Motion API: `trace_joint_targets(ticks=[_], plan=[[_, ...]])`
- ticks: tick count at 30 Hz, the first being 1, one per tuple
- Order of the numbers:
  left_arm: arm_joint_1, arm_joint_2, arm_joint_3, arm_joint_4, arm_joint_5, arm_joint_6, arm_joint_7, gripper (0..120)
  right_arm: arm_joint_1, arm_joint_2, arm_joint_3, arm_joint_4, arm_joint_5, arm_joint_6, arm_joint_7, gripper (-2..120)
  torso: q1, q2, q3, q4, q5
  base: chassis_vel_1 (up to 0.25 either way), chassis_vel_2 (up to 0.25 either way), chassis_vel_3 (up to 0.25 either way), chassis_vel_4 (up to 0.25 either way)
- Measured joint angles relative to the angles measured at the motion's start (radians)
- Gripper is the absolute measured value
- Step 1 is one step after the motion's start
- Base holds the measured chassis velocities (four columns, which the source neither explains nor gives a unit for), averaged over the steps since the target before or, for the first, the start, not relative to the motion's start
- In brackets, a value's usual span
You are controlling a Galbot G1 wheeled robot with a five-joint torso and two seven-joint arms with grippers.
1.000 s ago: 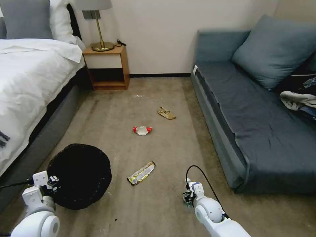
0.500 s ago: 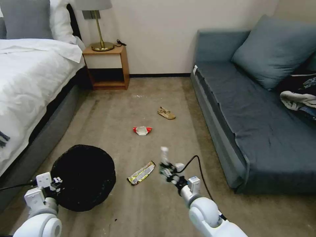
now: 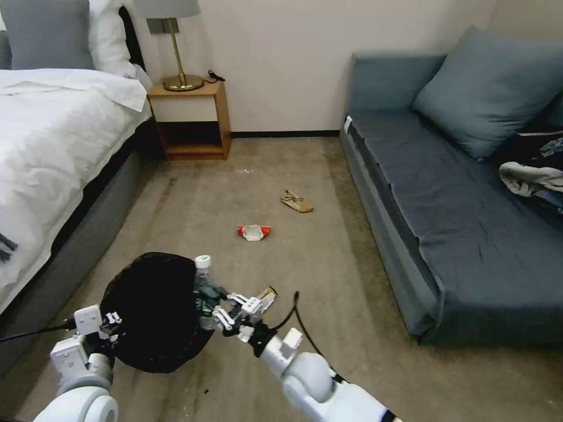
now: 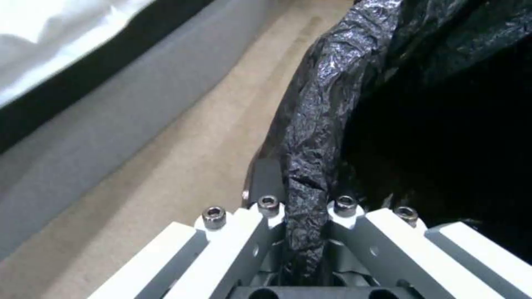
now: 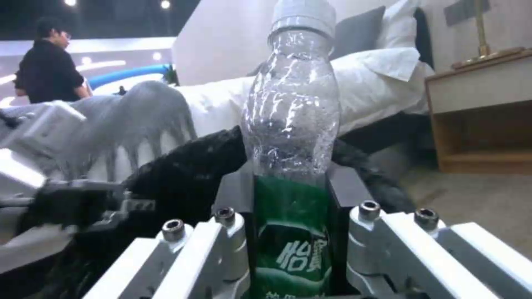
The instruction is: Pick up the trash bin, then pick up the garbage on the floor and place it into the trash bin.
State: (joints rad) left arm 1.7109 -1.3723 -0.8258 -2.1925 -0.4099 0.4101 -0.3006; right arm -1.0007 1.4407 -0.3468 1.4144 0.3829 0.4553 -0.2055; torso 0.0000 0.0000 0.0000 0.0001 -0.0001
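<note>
The right end effector (image 3: 220, 306) is clenched on the green label of the clear plastic bottle (image 3: 204, 291), holding it upright at the right rim of the round black bag-lined trash bin (image 3: 153, 310). The left end effector (image 4: 306, 216) pinches the bin's near-left rim. Open carpet (image 3: 328, 246) lies right of the bin, with a red-white packet (image 3: 253, 232) and tan paper piece (image 3: 297, 201) farther off.

Wrapper (image 3: 267, 295) mostly hidden behind right claw (image 3: 226, 313); bottle (image 5: 291, 137) base cut off

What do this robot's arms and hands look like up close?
Both arms are glossy white with rounded joints. The left hand and right hand have blocky white links, dark grey fingers and silver bolts. A black cable loops off the right wrist.
</note>
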Motion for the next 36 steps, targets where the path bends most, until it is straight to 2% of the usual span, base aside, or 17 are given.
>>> trace_joint_targets(ticks=[7,9,13,15,18,19,23,25,28,32,36], plan=[[0.000,-0.014,0.002,-0.008,-0.011,0.009,0.003,3,0.000,0.015,-0.022,-0.027,-0.030,-0.014,0.025,23,0.000,0.000,0.000,0.0000,0.0000,0.000,0.000,0.000,0.000],[-0.002,-0.015,0.001,-0.008,-0.011,0.005,0.004,3,-0.006,0.010,-0.026,-0.023,-0.038,-0.020,0.031,27,0.000,0.000,0.000,-0.0001,0.0000,0.000,0.000,0.000,0.000],[-0.007,-0.017,0.000,0.001,-0.013,-0.004,0.014,3,-0.015,0.004,-0.021,-0.010,-0.050,-0.037,0.048,44,0.000,0.000,0.000,0.0001,-0.0002,0.000,0.000,0.000,0.000],[-0.009,-0.019,0.000,0.002,-0.013,-0.004,0.019,3,-0.016,0.004,-0.019,-0.005,-0.051,-0.045,0.055,47,0.000,0.000,0.000,0.0001,-0.0002,0.000,0.000,0.000,0.000],[-0.011,-0.022,0.001,0.005,-0.013,-0.004,0.026,3,-0.021,-0.004,-0.019,0.021,-0.051,-0.069,0.070,62,0.000,0.000,0.000,0.0001,-0.0002,0.000,0.000,0.000,0.000],[-0.011,-0.022,0.001,0.005,-0.013,-0.004,0.026,3,-0.021,-0.004,-0.019,0.021,-0.051,-0.069,0.070,62,0.000,0.000,0.000,0.0001,-0.0002,0.000,0.000,0.000,0.000],[-0.013,-0.022,0.000,0.008,-0.012,-0.006,0.031,3,-0.029,-0.015,-0.013,0.049,-0.045,-0.083,0.068,80,0.000,0.000,0.000,-0.0001,0.0000,0.000,0.000,0.000,0.000],[-0.013,-0.022,0.000,0.008,-0.013,-0.006,0.031,3,-0.031,-0.017,-0.011,0.053,-0.044,-0.084,0.067,84,0.000,0.000,0.000,-0.0002,0.0000,0.000,0.000,0.000,0.000],[-0.015,-0.021,-0.003,0.009,-0.013,-0.008,0.031,3,-0.040,-0.025,0.000,0.068,-0.041,-0.087,0.060,96,0.000,0.000,0.000,-0.0002,0.0001,0.000,0.000,0.000,0.000],[-0.025,-0.015,-0.022,0.012,-0.022,-0.006,0.030,3,-0.055,-0.043,0.030,0.110,-0.036,-0.092,0.055,100,0.000,0.000,0.000,-0.0003,0.0004,0.000,0.000,0.000,0.000],[-0.047,0.004,-0.046,0.009,-0.044,0.040,0.001,3,-0.102,-0.087,0.123,0.174,-0.131,-0.124,0.128,100,0.000,0.000,0.000,-0.0001,0.0005,0.000,0.000,0.000,0.000]])
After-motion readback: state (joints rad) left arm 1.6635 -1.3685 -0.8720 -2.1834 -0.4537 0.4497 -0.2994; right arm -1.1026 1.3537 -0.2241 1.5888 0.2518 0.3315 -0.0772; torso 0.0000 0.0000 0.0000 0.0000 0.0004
